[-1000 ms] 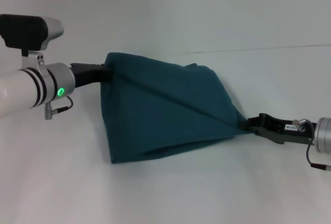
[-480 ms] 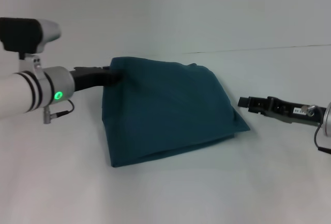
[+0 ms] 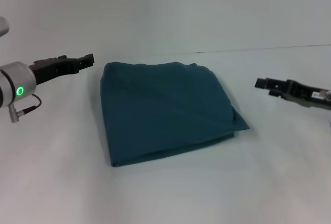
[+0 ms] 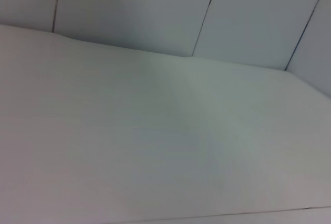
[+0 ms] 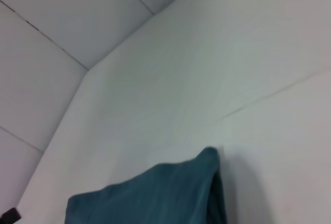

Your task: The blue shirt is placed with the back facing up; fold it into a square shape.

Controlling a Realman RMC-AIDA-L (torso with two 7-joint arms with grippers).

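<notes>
Both grippers' jaws are open. Left gripper (image 3: 85, 60) and right gripper (image 3: 261, 84) have released and withdrawn sideways; the plain dark teal-blue knit shirt (image 3: 165, 110) lies mid-table, folded roughly square.

Left claw (image 3: 89, 58) and right claw (image 3: 260, 83) hover apart, both holding nothing.

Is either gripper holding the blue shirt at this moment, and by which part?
Nothing is held. The left gripper and right gripper are both apart from the blue shirt, which lies folded on the table.
</notes>
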